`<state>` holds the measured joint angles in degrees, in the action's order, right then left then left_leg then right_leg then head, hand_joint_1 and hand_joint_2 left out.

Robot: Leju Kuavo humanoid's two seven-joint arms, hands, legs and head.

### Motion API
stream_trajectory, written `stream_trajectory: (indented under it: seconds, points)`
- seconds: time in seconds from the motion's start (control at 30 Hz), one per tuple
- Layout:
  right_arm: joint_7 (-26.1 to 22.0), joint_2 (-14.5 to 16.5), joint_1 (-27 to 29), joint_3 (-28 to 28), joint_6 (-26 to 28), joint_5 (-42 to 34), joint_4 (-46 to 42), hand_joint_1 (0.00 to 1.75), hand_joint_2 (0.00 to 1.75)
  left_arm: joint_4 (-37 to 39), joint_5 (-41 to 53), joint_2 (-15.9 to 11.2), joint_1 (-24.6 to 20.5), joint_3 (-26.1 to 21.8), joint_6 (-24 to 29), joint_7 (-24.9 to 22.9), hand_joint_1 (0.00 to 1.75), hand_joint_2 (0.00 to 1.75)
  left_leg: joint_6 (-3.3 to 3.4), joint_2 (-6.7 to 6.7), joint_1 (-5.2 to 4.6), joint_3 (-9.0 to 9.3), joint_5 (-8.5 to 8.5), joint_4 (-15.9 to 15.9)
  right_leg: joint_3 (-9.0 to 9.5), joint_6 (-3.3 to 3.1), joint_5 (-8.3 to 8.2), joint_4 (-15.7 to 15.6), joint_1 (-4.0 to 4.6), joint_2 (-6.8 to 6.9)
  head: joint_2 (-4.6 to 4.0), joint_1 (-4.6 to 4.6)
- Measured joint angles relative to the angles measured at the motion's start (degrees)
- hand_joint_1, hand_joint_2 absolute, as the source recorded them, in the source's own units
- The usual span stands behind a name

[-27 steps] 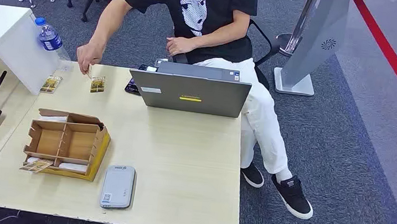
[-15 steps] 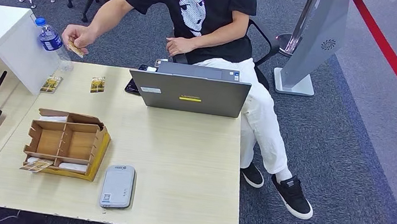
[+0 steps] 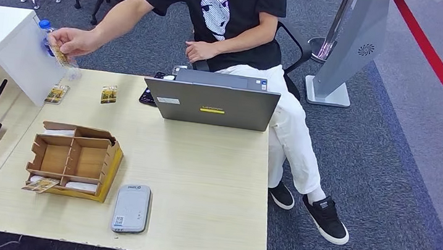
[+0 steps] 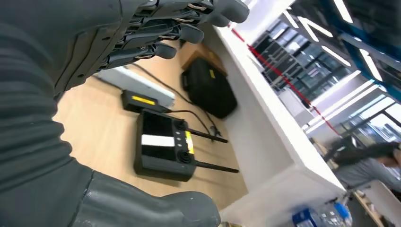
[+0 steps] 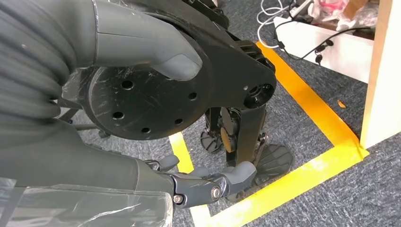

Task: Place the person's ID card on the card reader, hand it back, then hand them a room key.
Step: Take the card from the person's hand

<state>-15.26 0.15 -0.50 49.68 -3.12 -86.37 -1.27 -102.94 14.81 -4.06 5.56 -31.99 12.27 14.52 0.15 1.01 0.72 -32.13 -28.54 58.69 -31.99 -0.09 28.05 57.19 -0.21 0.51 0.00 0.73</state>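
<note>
Both hands hold nothing, fingers apart: left hand [image 4: 71,94] over black controller [image 4: 165,151]; head view adds card reader [image 3: 131,208], long axis 12–6 o'clock.

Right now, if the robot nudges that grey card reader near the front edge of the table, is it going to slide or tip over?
The card reader lies flat and low, so it probably won't tip. Its smooth casing on the smooth wooden table would likely slide. It sits close to the front edge, so a push that way might drop it.
</note>
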Motion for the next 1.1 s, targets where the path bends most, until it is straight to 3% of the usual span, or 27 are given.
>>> stream_trajectory:
  seconds: [0.97,1.0,1.1]
  points:
    - [1.28,0.0,-0.39,4.39,-3.22,-1.09,0.66,0.0,1.75,1.4,39.65,-21.02,-10.69,42.84,15.12,-6.27,0.0,1.75,0.01,0.03,0.0,0.0,0.02,0.02,0.0,0.0,-0.04,0.0,0.0,-0.03,0.0,0.0]
    - [1.29,0.0,-0.4,4.55,-3.26,-1.1,0.69,0.0,1.75,1.52,40.96,-21.73,-11.09,44.17,15.64,-6.57,0.18,1.75,0.01,0.03,0.0,0.0,0.02,0.02,-0.01,0.0,-0.04,0.0,0.0,-0.03,0.0,0.0]
    - [1.35,0.0,-0.42,5.2,-3.37,-1.14,0.75,0.0,1.75,1.85,44.92,-23.96,-12.25,48.47,17.16,-7.52,1.49,1.75,0.01,0.02,0.0,-0.01,0.02,0.02,-0.01,0.0,-0.04,0.0,0.0,-0.02,0.0,0.0]
